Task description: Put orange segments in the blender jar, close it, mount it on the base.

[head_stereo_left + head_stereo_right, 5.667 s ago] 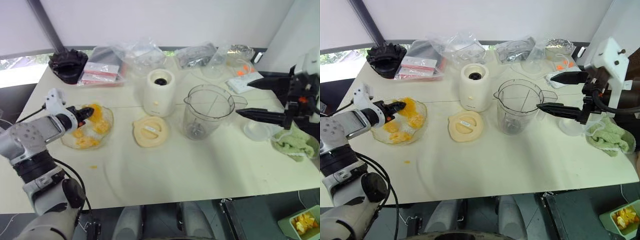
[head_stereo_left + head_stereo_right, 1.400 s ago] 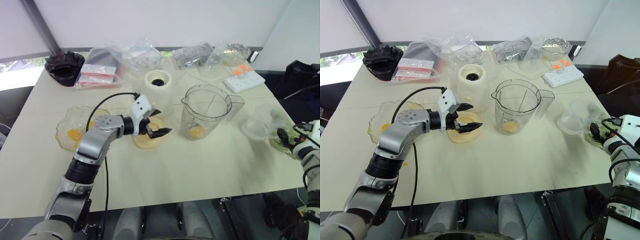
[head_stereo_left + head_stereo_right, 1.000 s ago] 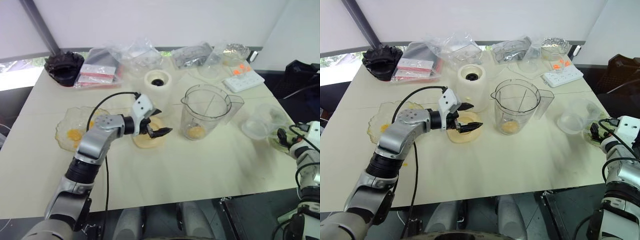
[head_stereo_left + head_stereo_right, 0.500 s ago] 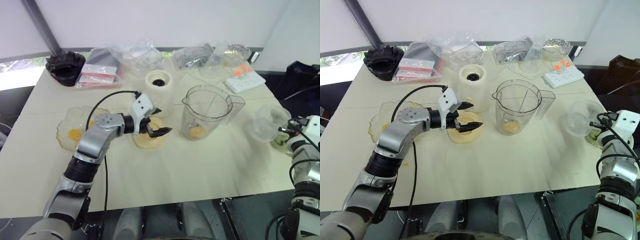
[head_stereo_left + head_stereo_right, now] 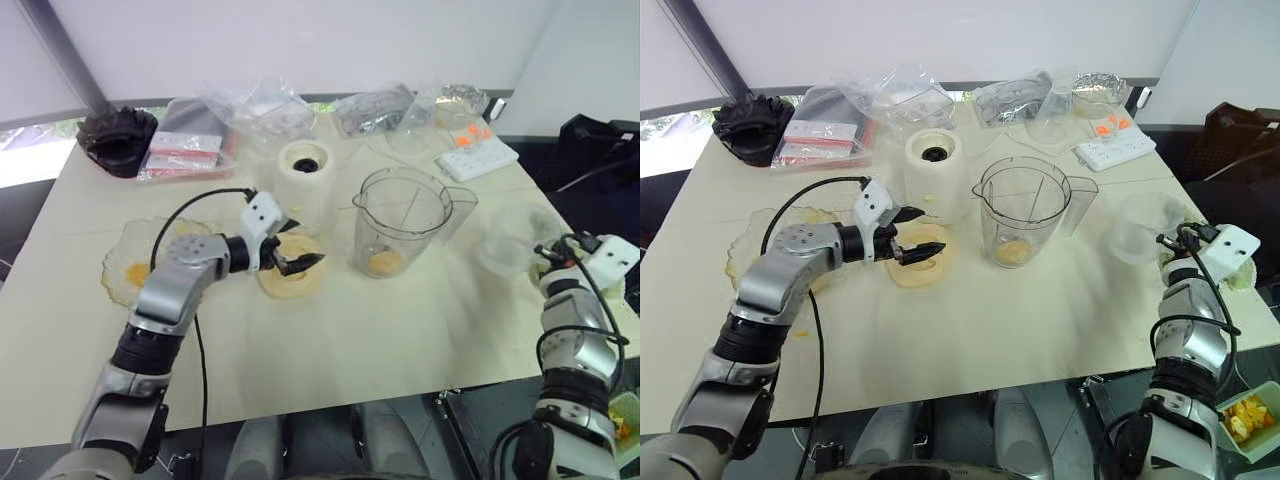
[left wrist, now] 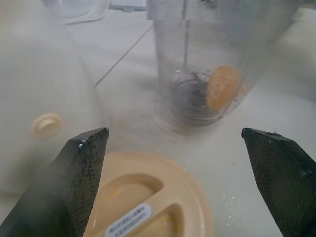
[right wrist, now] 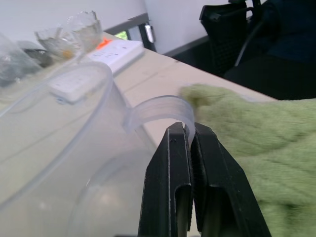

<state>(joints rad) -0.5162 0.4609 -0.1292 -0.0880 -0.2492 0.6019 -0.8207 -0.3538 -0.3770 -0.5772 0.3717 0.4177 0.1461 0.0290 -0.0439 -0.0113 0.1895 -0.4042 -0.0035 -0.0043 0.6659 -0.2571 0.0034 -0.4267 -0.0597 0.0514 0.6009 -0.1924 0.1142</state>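
Observation:
The blender jar (image 5: 405,225) stands upright mid-table with an orange segment (image 6: 222,87) at its bottom. More orange segments (image 5: 133,271) lie in the glass bowl (image 5: 118,252) at the left. The cream base (image 5: 303,170) stands behind the flat cream lid (image 5: 290,280). My left gripper (image 5: 305,255) hovers open just over the lid, pointing at the jar, with nothing between its fingers (image 6: 84,163). At the right, my right gripper (image 7: 186,129) is shut on the handle of the clear measuring cup (image 5: 505,238).
A green cloth (image 7: 247,128) lies beside the right gripper near the table's right edge. A power strip (image 5: 478,157), plastic bags (image 5: 265,110) and a black object (image 5: 115,138) line the back. A small tub (image 5: 1245,420) of orange pieces sits below the table at the right.
My right gripper has shut on the measuring cup's handle. The left gripper has moved right from the glass bowl to over the lid and opened.

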